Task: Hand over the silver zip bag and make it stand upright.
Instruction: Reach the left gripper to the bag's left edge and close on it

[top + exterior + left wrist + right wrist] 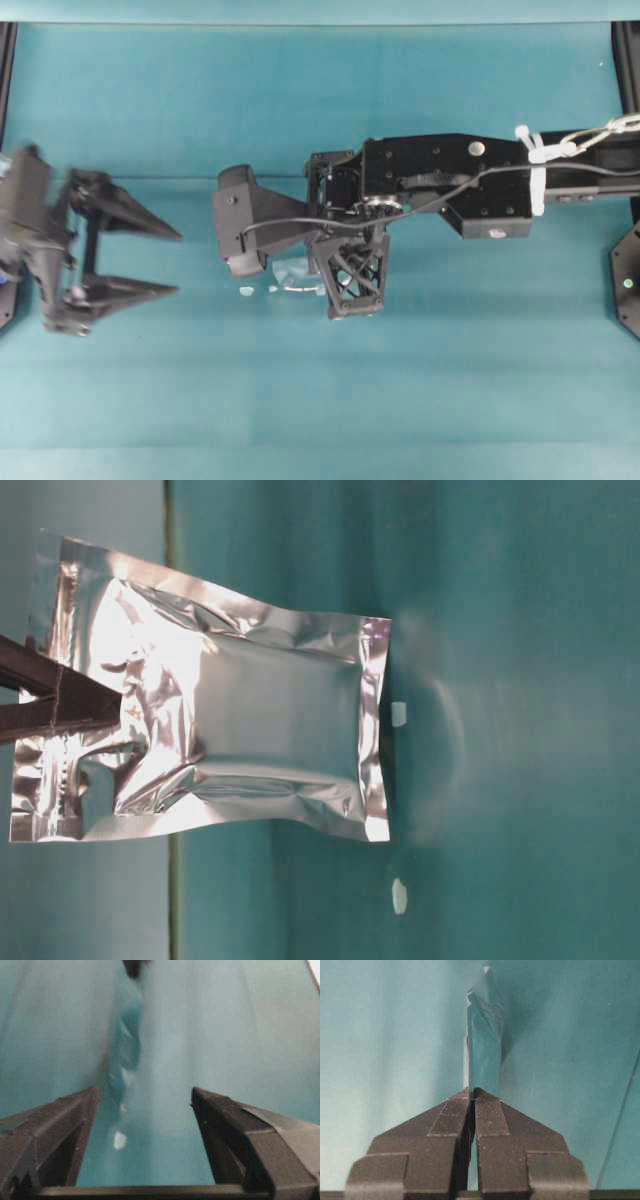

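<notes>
Teal table (320,400), crinkled foil silver zip bag (250,740) pinched by right gripper (472,1091)

Open table (300,400) around upright bag (250,730)

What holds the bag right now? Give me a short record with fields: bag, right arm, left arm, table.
bag: silver zip bag, pinched at one end, its far end at the table
right arm: right gripper shut on the bag, fingers pressed together
left arm: left gripper open, fingers spread, apart from the bag, holding nothing
table: teal table, a few small white bits lying near the bag
</notes>
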